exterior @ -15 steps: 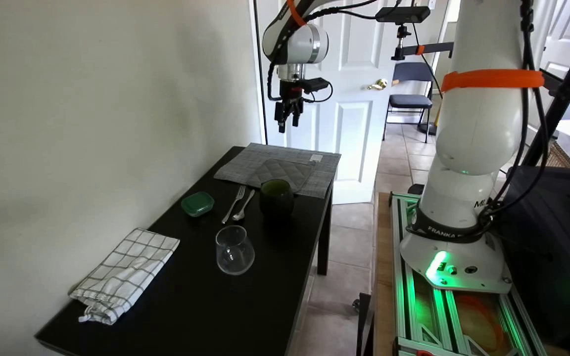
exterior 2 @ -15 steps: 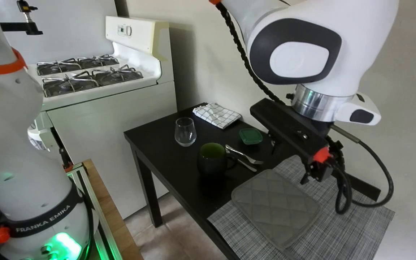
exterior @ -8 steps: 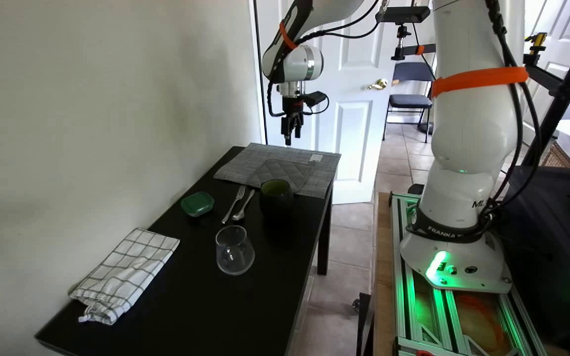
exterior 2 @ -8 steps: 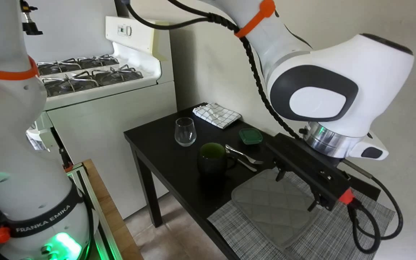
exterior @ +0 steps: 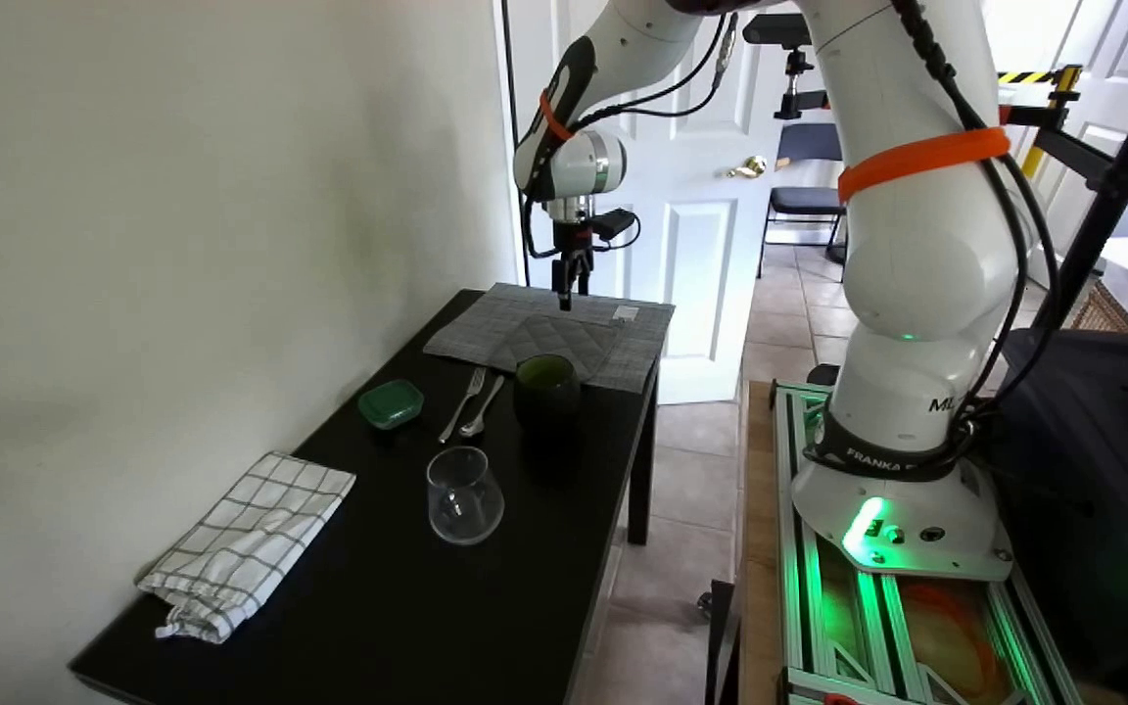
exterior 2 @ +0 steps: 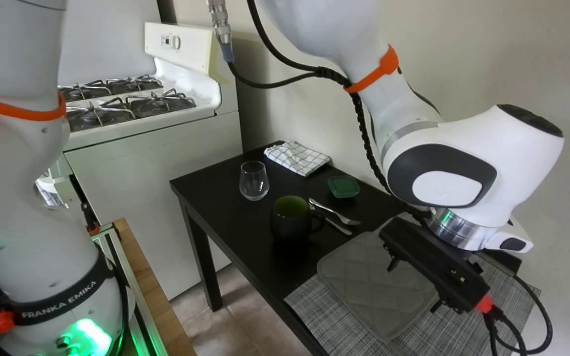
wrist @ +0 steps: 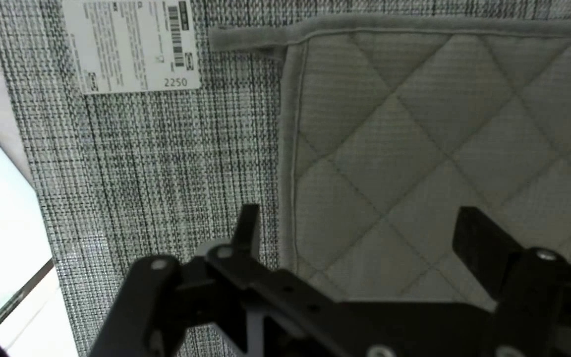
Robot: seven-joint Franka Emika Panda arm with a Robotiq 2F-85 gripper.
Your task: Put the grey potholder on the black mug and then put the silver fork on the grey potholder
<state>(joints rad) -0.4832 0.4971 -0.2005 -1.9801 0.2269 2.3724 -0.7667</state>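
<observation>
The robot's hand (wrist: 360, 218) has come lower since a second ago and, holding nothing, hangs above the grey quilted potholder (wrist: 444, 124) on the woven placemat (wrist: 156, 173), its fingers (wrist: 484, 243) spread wide to either side of the potholder's edge farthest from the black mug (exterior 2: 289, 222).

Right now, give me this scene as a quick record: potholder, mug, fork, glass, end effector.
grey potholder: flat, mostly on the woven placemat
black mug: upright on the table, nothing on top
silver fork: on the table beside a spoon
clear glass: upright on the table
end effector: open, empty, over the potholder's edge in the wrist view
</observation>
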